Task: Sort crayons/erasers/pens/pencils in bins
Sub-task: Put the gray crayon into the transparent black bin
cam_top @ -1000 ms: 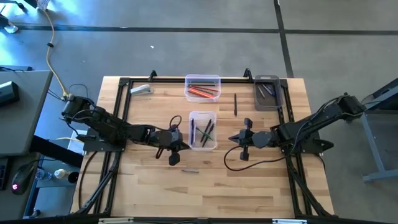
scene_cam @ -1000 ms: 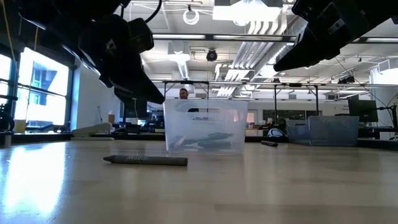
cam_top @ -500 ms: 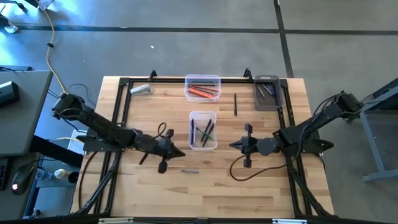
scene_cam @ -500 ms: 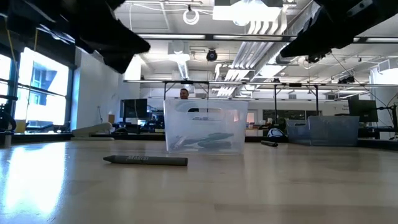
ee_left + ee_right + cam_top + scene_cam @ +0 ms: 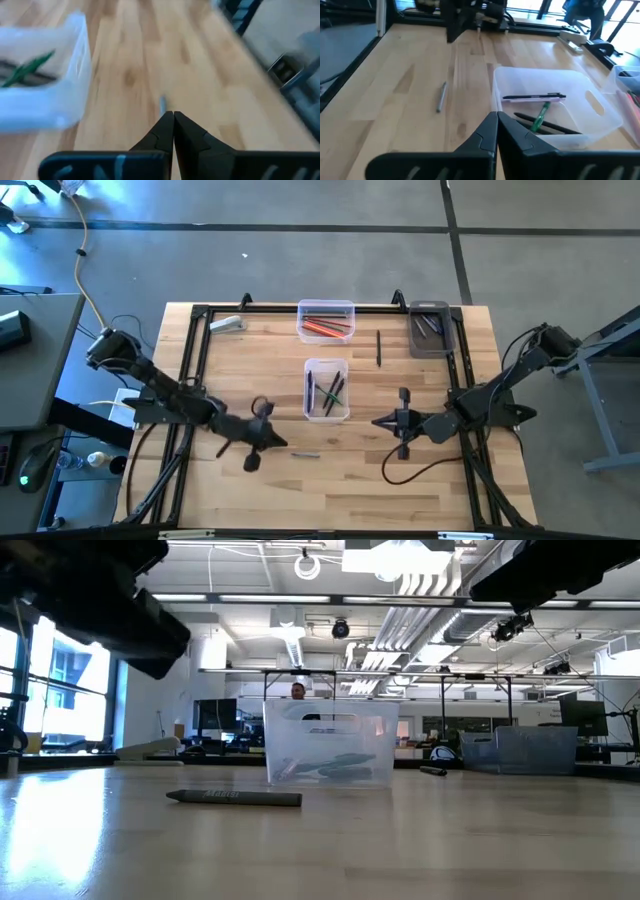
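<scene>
Wooden table (image 5: 250,490) with three bins on it: clear bin (image 5: 326,390) mid-table holding pens, incl. a green one; second clear bin (image 5: 326,320) at the far edge with red/orange sticks; smoky grey bin (image 5: 430,330) at the far right corner with a few dark items inside. Grey crayon (image 5: 306,453) lies loose on the wood just in front of the middle bin, nothing touching it. Dark pen (image 5: 379,347) lies loose between the far clear bin and the grey bin. Small grey object (image 5: 227,324) near the far left corner, can't tell what it is.

Left gripper (image 5: 282,443) is raised, near-left of the middle bin, fingers clenched together, empty, tip near the crayon. Right gripper (image 5: 378,421) is right of the middle bin, fingers pressed together too, holding nothing.
</scene>
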